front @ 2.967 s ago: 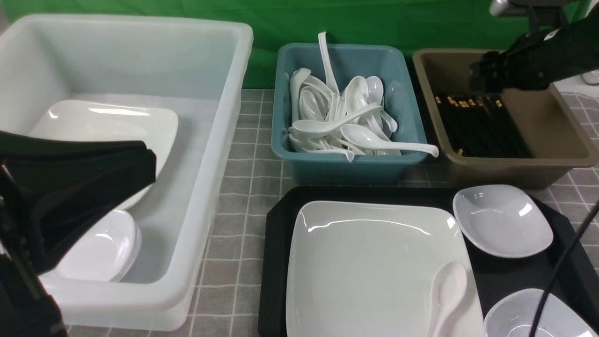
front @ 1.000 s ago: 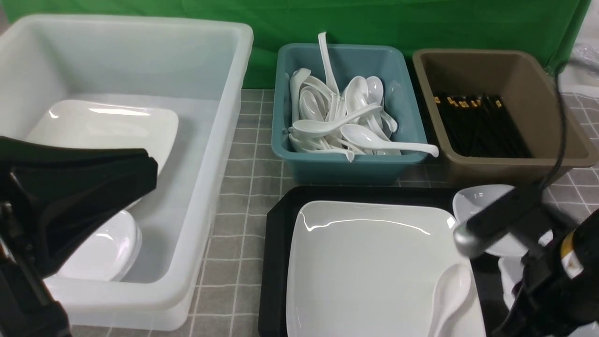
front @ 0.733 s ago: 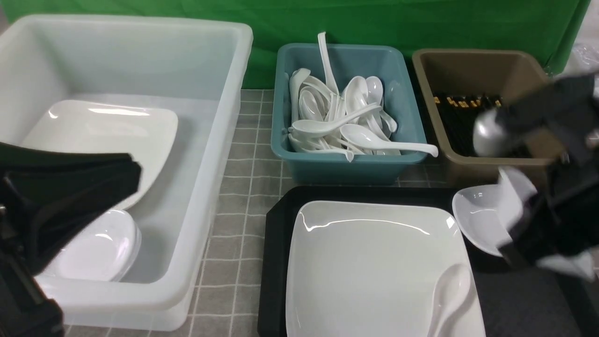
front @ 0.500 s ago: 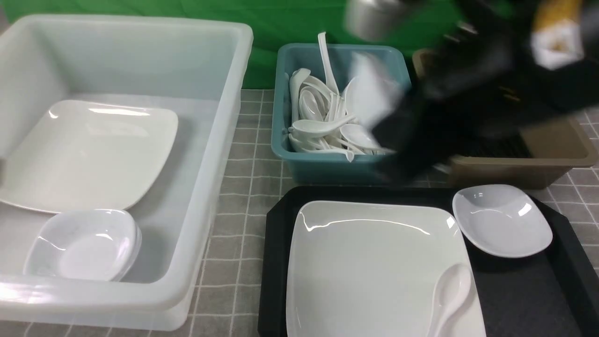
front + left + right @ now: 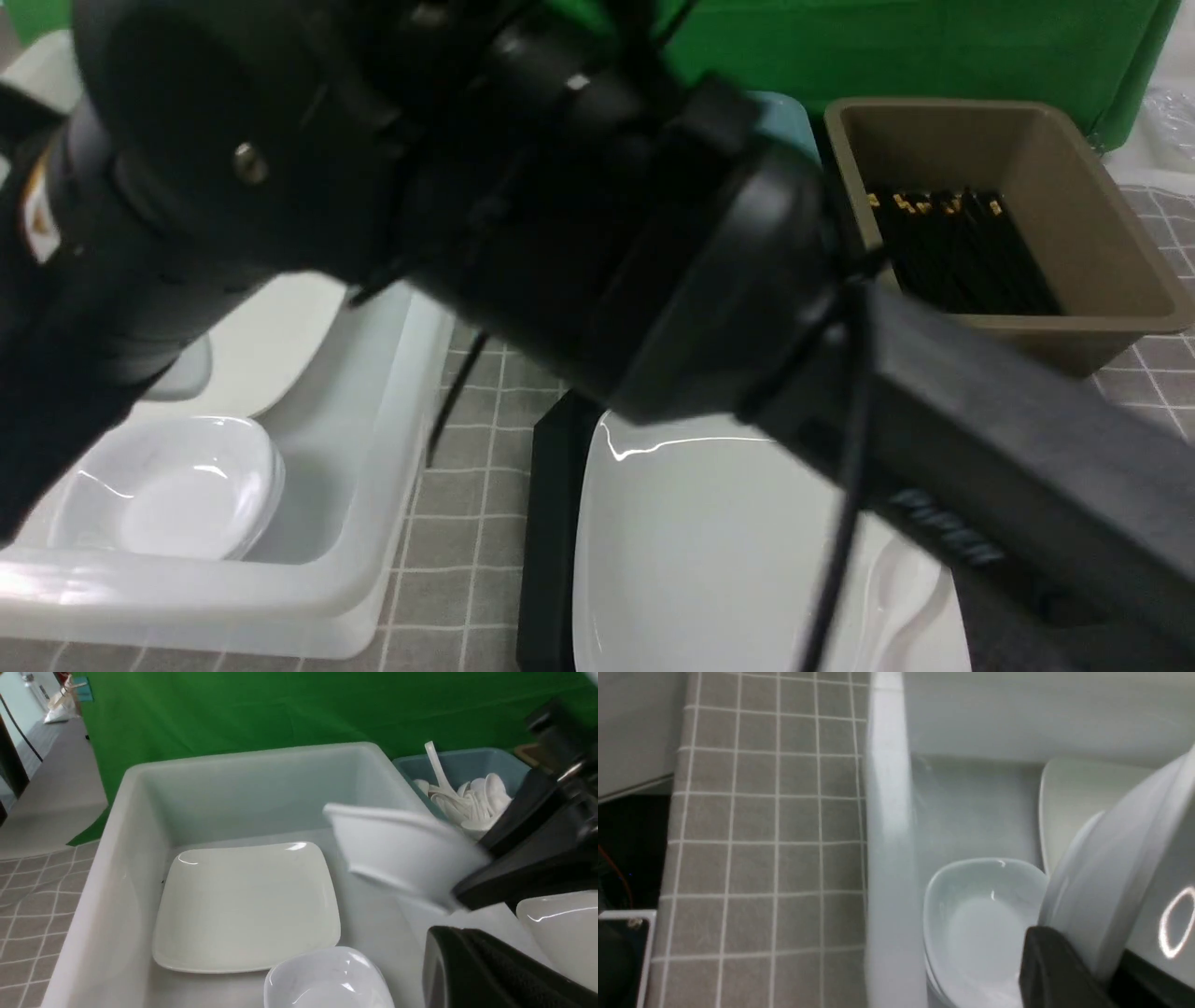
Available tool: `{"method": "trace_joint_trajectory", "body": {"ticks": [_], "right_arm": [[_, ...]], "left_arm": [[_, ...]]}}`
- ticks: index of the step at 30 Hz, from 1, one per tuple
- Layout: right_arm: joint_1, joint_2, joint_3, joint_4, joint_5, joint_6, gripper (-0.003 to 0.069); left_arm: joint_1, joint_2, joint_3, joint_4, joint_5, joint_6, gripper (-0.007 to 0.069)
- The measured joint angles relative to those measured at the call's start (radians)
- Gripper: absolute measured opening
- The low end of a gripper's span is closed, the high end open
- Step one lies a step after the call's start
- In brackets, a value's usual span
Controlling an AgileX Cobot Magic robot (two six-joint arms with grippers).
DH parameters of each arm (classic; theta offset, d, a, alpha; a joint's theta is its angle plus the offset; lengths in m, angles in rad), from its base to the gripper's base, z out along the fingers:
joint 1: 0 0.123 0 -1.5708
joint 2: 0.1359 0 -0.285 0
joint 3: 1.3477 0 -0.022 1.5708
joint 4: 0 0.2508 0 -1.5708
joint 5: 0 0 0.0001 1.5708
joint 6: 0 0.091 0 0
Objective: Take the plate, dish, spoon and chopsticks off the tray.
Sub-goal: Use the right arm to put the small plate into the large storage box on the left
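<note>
Right claw [image 5: 472, 882] grips the tilted dish [image 5: 397, 849] by its rim, above the white tub [image 5: 261, 793].

The right arm [image 5: 980, 467] reaches from the near right across to the far left. It passes close before the front camera and looks blurred. The right tool [image 5: 472, 891] is clamped on the rim of a small white dish [image 5: 402, 849], which hangs tilted. The left tool [image 5: 467, 970] has its jaws closed together.

The right arm [image 5: 523, 205] fills the front view, hiding most of the teal bin [image 5: 784, 107] and part of the tray; the held small dish [image 5: 402, 849] is blurred.
</note>
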Motion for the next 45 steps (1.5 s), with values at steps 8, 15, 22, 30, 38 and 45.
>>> {"method": "trace_joint_trajectory", "body": {"ticks": [8,15,22,30,38,45], "right_arm": [[-0.016,0.234,-0.086,0.013,-0.071,0.020,0.0053],[-0.064,0.268,-0.088,0.009,-0.081,0.072,0.0056],[-0.067,0.296,-0.091,0.012,-0.082,0.073,0.0070],[-0.067,0.298,-0.095,0.053,-0.047,0.099,0.0337],[-0.072,0.268,-0.205,0.066,0.184,0.101,0.0442],[-0.093,0.140,-0.254,0.015,0.250,0.198,0.0315]], "left_arm": [[0.000,-0.006,0.000,-0.075,-0.016,0.005,0.0008],[0.000,-0.006,0.000,-0.105,-0.023,0.020,0.0008],[0.000,-0.006,0.000,-0.126,-0.029,0.023,0.0008],[0.000,-0.006,0.000,-0.165,-0.031,0.023,0.0008],[0.000,-0.006,0.000,-0.170,-0.045,0.024,0.0008],[0.000,-0.004,0.006,-0.214,-0.154,0.043,0.0008]]}}
